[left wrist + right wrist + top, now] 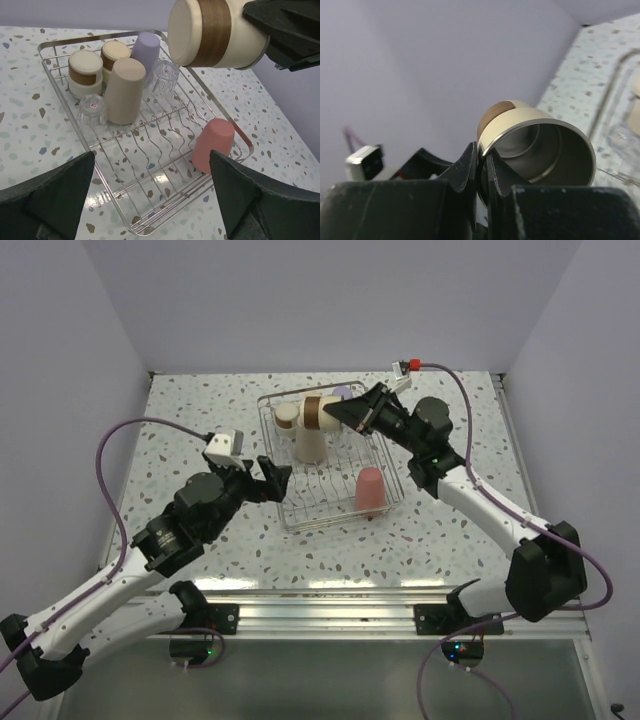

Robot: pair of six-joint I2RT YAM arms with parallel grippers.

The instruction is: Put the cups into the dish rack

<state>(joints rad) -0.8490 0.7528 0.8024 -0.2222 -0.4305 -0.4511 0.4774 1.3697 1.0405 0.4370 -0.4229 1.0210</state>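
The wire dish rack (320, 504) lies mid-table and shows in the left wrist view (150, 175). In it stand, upside down, two steel cups with tan bands (85, 72), a beige tumbler (124, 90), a lavender cup (146, 50), two clear glass cups (164, 75) and a salmon-pink cup (214, 145). My right gripper (347, 413) is shut on the rim of another steel cup (540, 145), holding it sideways above the rack's far part (215, 32). My left gripper (272, 480) is open and empty at the rack's near left edge.
Lavender walls close the table at the back and both sides. A purple cable (150, 425) loops over the left of the speckled table. A metal rail (320, 605) runs along the near edge.
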